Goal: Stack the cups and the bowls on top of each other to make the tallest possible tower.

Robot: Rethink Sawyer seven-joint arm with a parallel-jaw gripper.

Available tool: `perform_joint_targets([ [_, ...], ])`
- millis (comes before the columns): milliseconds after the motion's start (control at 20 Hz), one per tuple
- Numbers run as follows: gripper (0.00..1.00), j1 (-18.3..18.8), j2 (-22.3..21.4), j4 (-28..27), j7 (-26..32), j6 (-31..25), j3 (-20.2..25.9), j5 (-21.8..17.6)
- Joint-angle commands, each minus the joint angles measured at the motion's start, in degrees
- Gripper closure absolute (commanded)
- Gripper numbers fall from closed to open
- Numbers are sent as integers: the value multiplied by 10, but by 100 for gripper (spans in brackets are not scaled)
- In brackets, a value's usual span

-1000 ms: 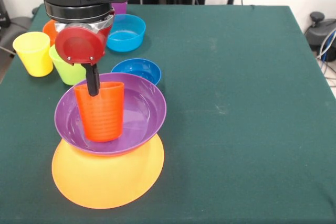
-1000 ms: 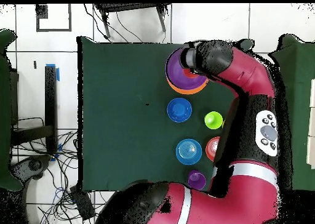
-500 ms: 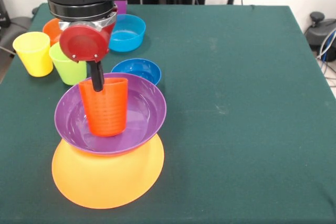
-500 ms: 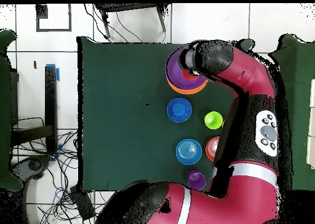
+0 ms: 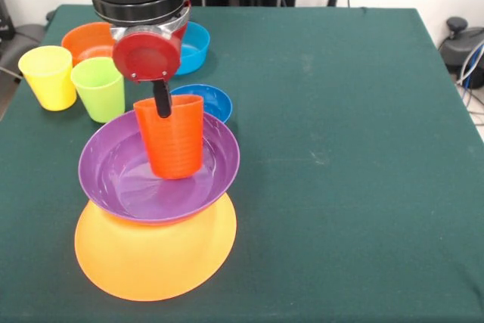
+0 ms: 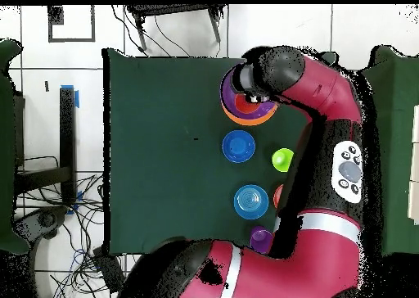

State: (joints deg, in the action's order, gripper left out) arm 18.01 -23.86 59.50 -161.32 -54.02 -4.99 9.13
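One orange-red cup [image 5: 173, 136] hangs over the purple bowl [image 5: 121, 175] in the left middle of the frame, with the gripper [image 5: 162, 101] jaws clamped on the cup's rim.

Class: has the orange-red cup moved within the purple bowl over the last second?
Yes. The orange-red cup has shifted rightward and upward in the front view against the purple bowl.
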Motion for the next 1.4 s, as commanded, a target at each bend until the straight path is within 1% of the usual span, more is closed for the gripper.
perform_joint_targets([
  [50, 100, -23, 29, -52, 20, -86, 7, -45],
  [500, 100, -15, 77, -160, 18, -130, -23, -51],
  [750, 100, -12, 89, -198, 22, -172, -39, -49],
  [850, 100, -12, 90, -199, 24, -191, -39, -42],
  [1000, 100, -18, 75, -175, 22, -219, -43, -33],
  [1200, 100, -24, 49, -131, 21, -227, -40, -21],
  [1350, 100, -26, 39, -113, 18, -224, -37, -17],
  [1400, 100, -26, 42, -116, 18, -224, -37, -17],
])
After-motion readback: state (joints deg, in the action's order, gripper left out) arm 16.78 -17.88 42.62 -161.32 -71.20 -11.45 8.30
